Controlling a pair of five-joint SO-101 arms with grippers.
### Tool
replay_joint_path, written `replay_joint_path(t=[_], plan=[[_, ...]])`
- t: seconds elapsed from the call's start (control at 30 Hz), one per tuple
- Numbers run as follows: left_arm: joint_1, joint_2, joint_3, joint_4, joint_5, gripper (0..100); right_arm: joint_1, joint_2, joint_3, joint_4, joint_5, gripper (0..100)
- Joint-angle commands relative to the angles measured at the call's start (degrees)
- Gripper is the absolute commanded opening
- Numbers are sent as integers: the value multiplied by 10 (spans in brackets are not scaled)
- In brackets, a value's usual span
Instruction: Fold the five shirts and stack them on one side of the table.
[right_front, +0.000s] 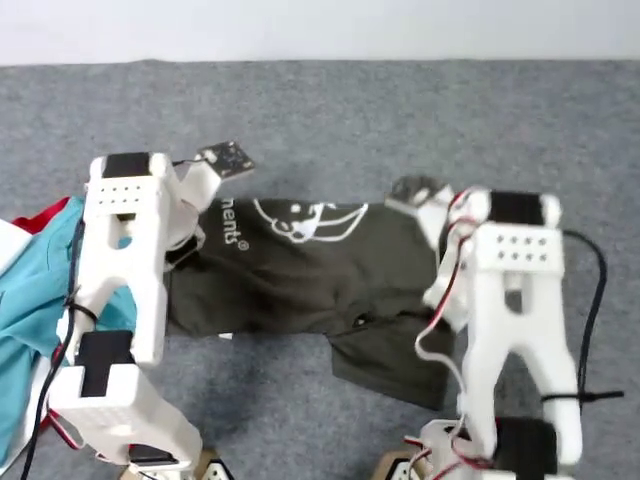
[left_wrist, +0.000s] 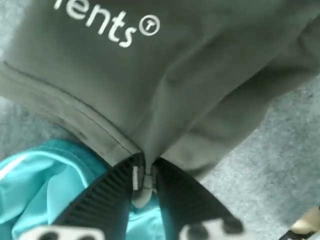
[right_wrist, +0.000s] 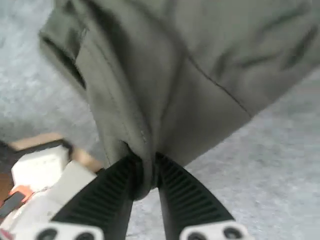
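Pinching both ends: your left gripper (left_wrist: 144, 167) is clamped on the olive shirt (right_front: 300, 275) hem, your right gripper (right_wrist: 145, 165) on a bunched edge. The shirt lies mid-table between the arms (teal shirt (right_front: 25, 290) beside the left arm). Looks mid-fold; next you'd let go of both edges.

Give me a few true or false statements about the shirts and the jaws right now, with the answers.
1. The left jaws pinch the dark shirt. True.
2. The right jaws are open and empty. False: they are shut on the dark shirt too.
3. A teal shirt lies beside the left arm. True.
4. The dark shirt is folded into a neat square. False: it lies spread out and rumpled between the two arms.
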Motion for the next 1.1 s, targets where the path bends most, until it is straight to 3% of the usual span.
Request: replay_joint_path(t=[0.0, 0.27, 0.43, 0.57, 0.7, 1.07], plan=[[-16, -32, 0, -3, -6, 5, -22, -68, 73, -21, -23, 9], [-15, -33, 1, 4, -7, 6, -39, -96, 151, -69, -52, 9], [-7, -33, 1, 55, -25, 19, -21, -96, 149, -73, -47, 18], [-8, -40, -2, 84, -47, 62, -23, -97, 146, -51, -47, 124], [-18, -40, -3, 84, -47, 65, -22, -97, 111, -8, -47, 221], [-18, -148, -2, 84, -48, 66, -23, -97, -20, 23, -48, 221]])
